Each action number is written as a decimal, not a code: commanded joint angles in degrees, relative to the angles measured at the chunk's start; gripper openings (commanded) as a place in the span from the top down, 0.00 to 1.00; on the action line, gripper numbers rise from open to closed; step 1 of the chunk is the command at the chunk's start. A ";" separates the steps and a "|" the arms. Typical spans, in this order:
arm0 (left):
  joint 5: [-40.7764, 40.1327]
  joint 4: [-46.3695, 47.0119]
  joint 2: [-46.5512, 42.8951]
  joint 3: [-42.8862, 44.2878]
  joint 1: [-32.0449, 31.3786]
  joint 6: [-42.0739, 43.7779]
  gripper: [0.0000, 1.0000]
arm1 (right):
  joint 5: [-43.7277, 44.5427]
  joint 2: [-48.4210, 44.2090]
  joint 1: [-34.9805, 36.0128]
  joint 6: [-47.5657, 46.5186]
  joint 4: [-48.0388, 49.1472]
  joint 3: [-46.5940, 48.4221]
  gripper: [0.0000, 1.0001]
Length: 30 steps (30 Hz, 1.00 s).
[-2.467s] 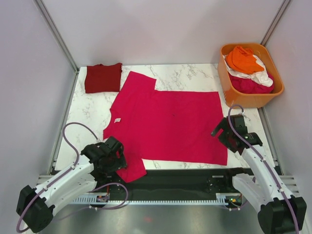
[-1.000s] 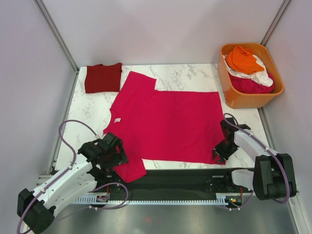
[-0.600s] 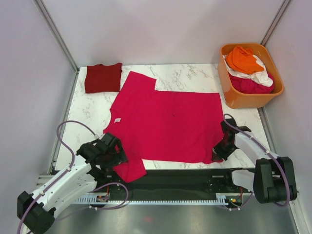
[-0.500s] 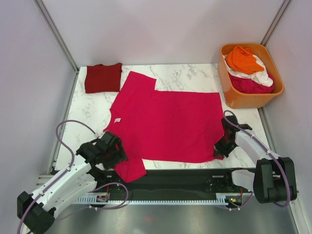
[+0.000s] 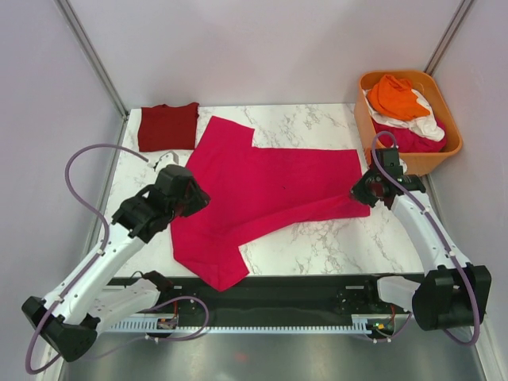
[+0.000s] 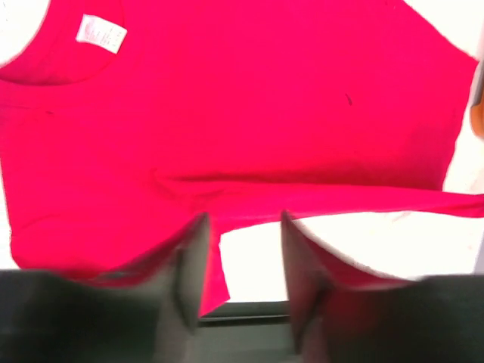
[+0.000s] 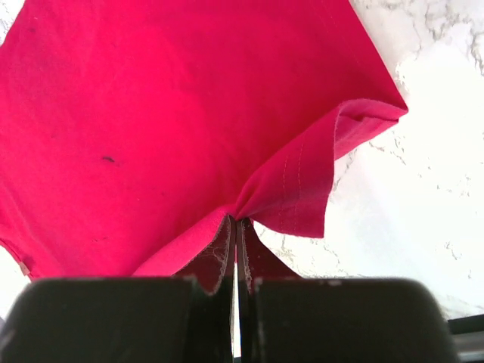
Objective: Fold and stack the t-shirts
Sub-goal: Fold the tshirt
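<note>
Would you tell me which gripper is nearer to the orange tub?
Right. The right gripper sits just in front of the orange tub, pinching the magenta shirt; the left gripper is far across the table.

We see a bright magenta-pink cloth t-shirt (image 5: 262,186) on the white, grey-veined marble worktop (image 5: 333,246), a folded maroon-red cloth shirt (image 5: 167,125), and orange, white and pink garments in the rigid orange plastic tub (image 5: 367,135).

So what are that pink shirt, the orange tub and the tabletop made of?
The pink shirt looks like thin matte knit cloth: it drapes and creases, with a stitched hem showing in the right wrist view. The tub looks like rigid, slightly glossy plastic. The tabletop looks like white marble with grey veins, possibly only a printed surface.
</note>
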 commanded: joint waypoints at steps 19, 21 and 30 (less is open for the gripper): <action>15.22 -13.05 -8.64 -22.79 -3.20 -3.45 0.20 | -0.93 -5.56 -0.08 -4.31 6.31 -11.24 1.00; 15.22 -13.05 -6.88 -26.47 -4.86 -3.45 0.20 | -1.28 -5.21 -0.08 -4.83 6.22 -10.89 1.00; 12.85 6.97 -0.46 -32.65 -7.77 -16.37 0.27 | -1.28 -4.68 -0.25 -5.97 7.28 -11.76 1.00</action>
